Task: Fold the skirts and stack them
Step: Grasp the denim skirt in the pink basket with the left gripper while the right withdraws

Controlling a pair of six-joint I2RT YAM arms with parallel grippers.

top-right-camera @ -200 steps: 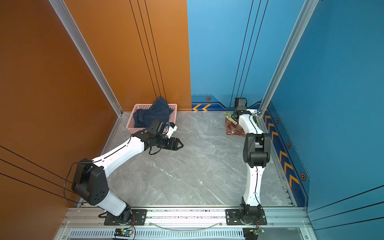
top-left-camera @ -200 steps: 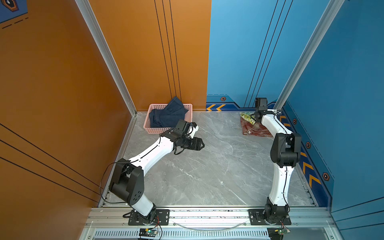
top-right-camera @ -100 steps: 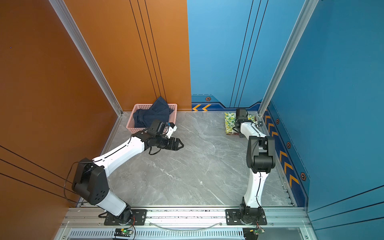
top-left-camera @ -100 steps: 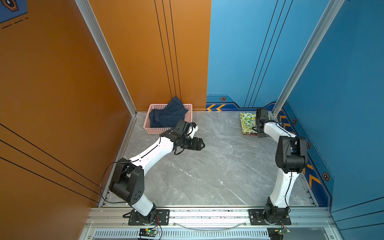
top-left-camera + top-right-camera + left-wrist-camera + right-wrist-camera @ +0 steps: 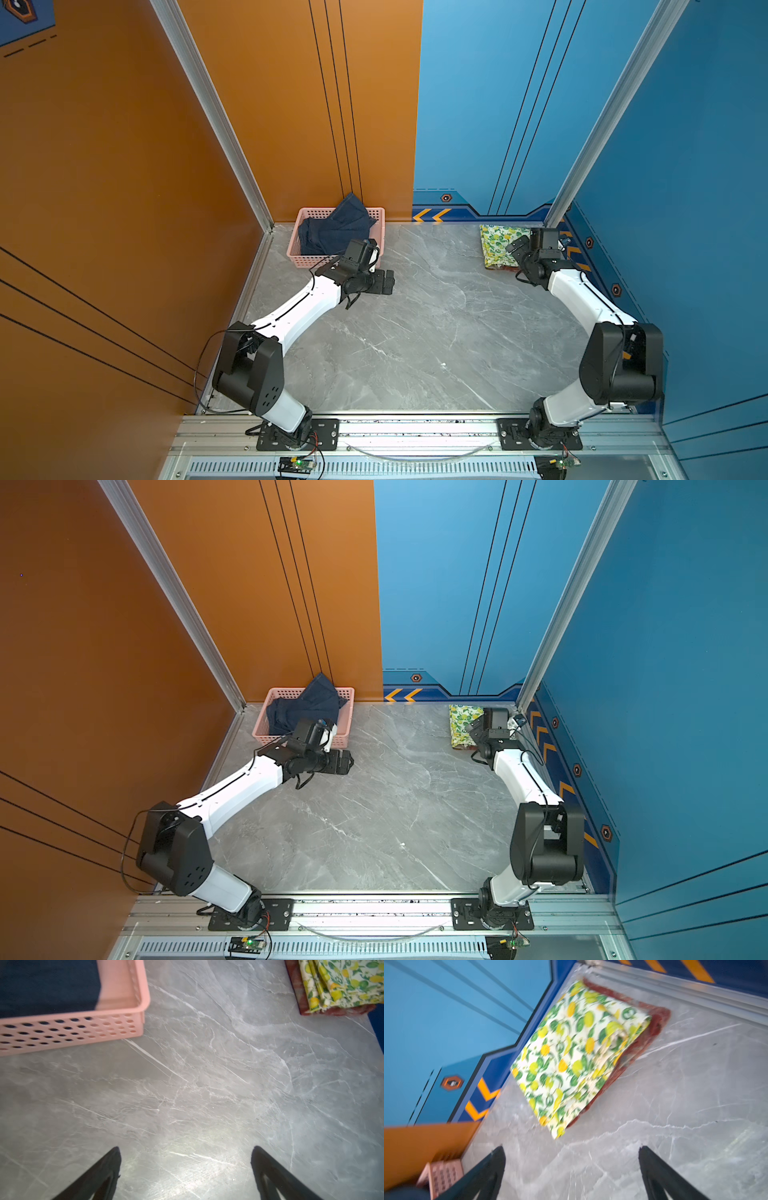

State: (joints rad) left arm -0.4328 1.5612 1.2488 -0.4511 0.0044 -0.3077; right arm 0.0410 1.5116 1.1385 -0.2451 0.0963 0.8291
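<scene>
1. Nearest: wide-spread left gripper [image 5: 186, 1149], empty, above grey table [image 5: 207, 1084].
2. Further: right gripper [image 5: 572, 1149], also wide, empty, near lemon skirt [image 5: 571, 1053].
3. Lemon skirt folded atop plaid skirt [image 5: 660, 1018] (only red edge visible), far right.
4. Crumpled denim skirt [image 5: 332, 235] inside pink basket [image 5: 309, 261], far left.

Quantities: one lemon-print skirt [image 5: 494, 245], one rust-red skirt [image 5: 660, 1018], one denim skirt [image 5: 332, 237], one pink perforated basket [image 5: 303, 260], two robot arms [image 5: 299, 307] [image 5: 577, 291].
</scene>
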